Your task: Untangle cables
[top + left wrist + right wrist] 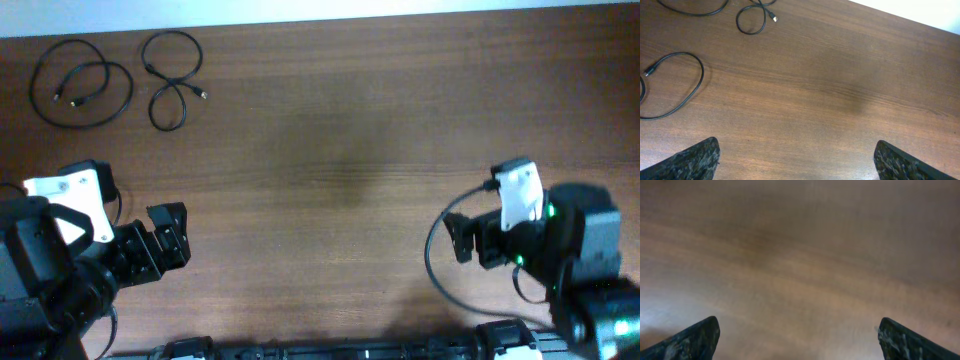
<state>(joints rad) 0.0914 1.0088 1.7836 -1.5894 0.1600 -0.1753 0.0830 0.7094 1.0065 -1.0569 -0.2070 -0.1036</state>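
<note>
Three thin black cables lie apart at the table's far left. One is a wide loop point(82, 85), with its lower edge in the left wrist view point(695, 14). One is a figure-eight point(170, 87) whose small loop and plug show in the left wrist view point(738, 22). The third loop point(701, 75) lies nearer me and is mostly hidden under the left arm in the overhead view. My left gripper point(172, 235) point(797, 162) is open and empty, well short of the cables. My right gripper point(455, 238) point(799, 340) is open and empty over bare wood at the right.
The brown wooden table point(340, 150) has its far edge along the top of the overhead view. A thicker black wire point(432, 265) loops from the right arm in the air above the table.
</note>
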